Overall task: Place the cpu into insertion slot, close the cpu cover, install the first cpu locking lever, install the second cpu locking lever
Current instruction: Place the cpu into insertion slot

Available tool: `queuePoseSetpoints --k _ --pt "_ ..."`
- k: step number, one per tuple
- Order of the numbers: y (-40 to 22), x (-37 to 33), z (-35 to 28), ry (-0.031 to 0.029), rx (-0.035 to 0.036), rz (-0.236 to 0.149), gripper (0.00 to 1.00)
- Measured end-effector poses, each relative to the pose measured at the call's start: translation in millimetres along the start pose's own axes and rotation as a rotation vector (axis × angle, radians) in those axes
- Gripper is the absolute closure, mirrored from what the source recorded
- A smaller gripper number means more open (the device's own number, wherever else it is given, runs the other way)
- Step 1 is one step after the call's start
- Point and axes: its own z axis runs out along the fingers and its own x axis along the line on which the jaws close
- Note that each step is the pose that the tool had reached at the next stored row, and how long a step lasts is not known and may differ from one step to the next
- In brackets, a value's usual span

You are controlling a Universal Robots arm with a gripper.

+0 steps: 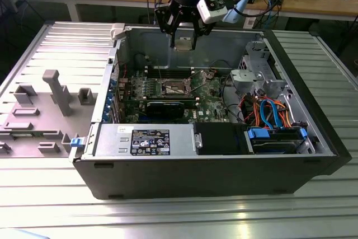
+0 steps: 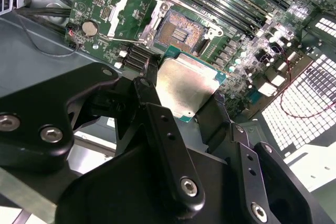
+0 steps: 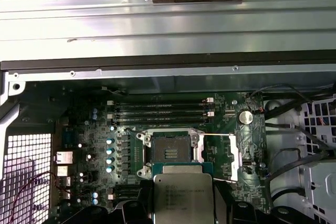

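My gripper (image 1: pixel 183 38) hangs above the open computer case, shut on the cpu (image 1: pixel 183 43), a flat silver square. In both wrist views the cpu (image 2: pixel 185 88) (image 3: pixel 181 196) sits between the black fingers (image 2: pixel 148 85), held in the air short of the insertion slot (image 2: pixel 181 29) (image 3: pixel 170 153). The slot is a dark square recess with a silvery rim on the green board (image 1: pixel 207 96), and its contacts are bare. The cpu cover (image 2: pixel 134 17) (image 3: pixel 231 156) is swung open beside the slot. In the exterior view the slot (image 1: pixel 175 88) lies below and in front of the gripper.
Long memory slots (image 3: pixel 163 109) run just beyond the socket, and a coin battery (image 3: pixel 245 117) sits near the cover. A black graphics card (image 1: pixel 168 107), power supply (image 1: pixel 145 138) and a drive cage with blue and orange cables (image 1: pixel 274 116) fill the case. A grey fixture (image 1: pixel 56 93) stands on the exterior view's left.
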Motion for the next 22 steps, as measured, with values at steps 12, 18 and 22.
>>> queuePoseSetpoints --k 12,18,22 --pt "-0.3 -0.1 3.5 0.0 0.0001 0.0 0.45" --pt "-0.5 -0.1 5.0 0.0 0.0001 0.0 0.45" --pt "-0.5 -0.1 5.6 0.0 0.0002 0.0 0.45"
